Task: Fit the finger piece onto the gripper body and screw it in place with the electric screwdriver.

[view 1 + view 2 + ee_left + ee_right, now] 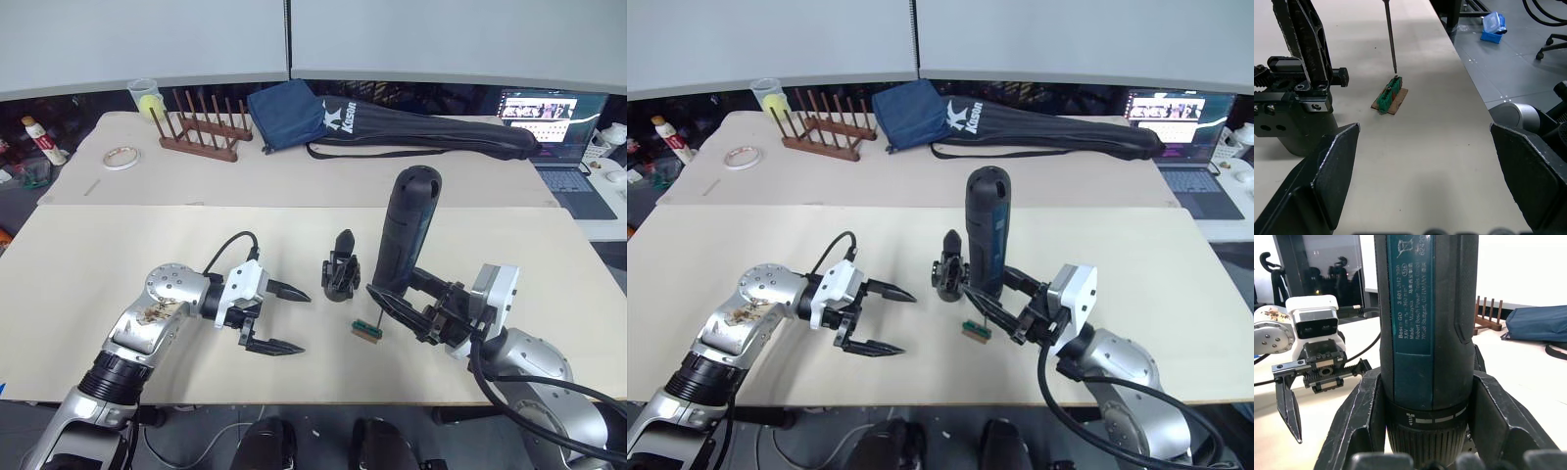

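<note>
On the table (78,245), toward the middle of its near edge, the right gripper (411,304) has its fingers clamped round the electric screwdriver (404,230), held upright; it looks heavy, rigid and smooth, best taken low on the barrel. The gripper body (340,269) stands just beside it. The left gripper (279,318) is spread wide, empty. The bit hovers just above a tiny green piece (1389,93). No containers matter here.

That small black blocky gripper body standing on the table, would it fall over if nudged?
Probably. The small black blocky gripper body stands upright, taller than its base, with its pointed finger uppermost, so a sideways nudge may tip it. It looks rigid, not floppy. On the smooth beige tabletop it might slide first.
</note>
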Tool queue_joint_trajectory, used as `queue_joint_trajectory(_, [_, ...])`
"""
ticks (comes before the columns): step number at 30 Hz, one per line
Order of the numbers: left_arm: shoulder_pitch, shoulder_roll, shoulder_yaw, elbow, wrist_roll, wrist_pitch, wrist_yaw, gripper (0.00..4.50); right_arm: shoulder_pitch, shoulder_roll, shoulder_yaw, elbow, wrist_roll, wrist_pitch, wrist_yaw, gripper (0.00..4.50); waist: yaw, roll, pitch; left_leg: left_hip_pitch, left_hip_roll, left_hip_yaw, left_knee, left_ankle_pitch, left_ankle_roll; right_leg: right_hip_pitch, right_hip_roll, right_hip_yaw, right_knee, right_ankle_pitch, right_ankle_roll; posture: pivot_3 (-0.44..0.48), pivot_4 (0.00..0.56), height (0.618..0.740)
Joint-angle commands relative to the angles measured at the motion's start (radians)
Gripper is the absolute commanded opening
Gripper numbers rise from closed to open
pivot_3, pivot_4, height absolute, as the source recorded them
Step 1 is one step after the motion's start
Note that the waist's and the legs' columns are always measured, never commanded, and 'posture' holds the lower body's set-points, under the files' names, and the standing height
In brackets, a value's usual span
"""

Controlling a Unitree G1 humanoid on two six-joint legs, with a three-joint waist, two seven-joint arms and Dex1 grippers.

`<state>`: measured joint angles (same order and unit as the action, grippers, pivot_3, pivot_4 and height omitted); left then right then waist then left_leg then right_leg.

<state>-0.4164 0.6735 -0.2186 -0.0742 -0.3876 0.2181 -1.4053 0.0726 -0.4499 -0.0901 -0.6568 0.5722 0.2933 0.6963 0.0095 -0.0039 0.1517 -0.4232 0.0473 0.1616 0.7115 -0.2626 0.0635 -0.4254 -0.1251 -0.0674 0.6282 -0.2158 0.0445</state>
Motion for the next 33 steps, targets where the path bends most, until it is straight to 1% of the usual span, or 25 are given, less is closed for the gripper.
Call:
queue_joint_trajectory(1, [-0.012,0.003,0.010,-0.031,0.000,-0.008,0.002,4.50,-0.020,-0.003,-0.018,-0.028,0.012,-0.039,-0.001,1.91,0.000,0.000,0.000,0.000,0.000,0.000,0.000,0.000,0.000,0.000,0.000,0.000,0.000,0.000,0.000,0.000,0.150,0.740])
queue_joint_trajectory(26, [-0.021,-0.002,0.004,-0.033,0.002,-0.002,0.005,4.50,0.004,-0.011,-0.011,-0.024,0.007,-0.034,-0.003,1.91,0.000,0.000,0.000,0.000,0.000,0.000,0.000,0.000,0.000,0.000,0.000,0.000,0.000,0.000,0.000,0.000,0.150,0.740])
queue_joint_trajectory(33, [-0.030,-0.020,-0.008,-0.028,0.009,0.002,0.014,4.50,0.005,-0.009,-0.008,-0.020,0.003,-0.038,-0.003,1.91,0.000,0.000,0.000,0.000,0.000,0.000,0.000,0.000,0.000,0.000,0.000,0.000,0.000,0.000,0.000,0.000,0.150,0.740])
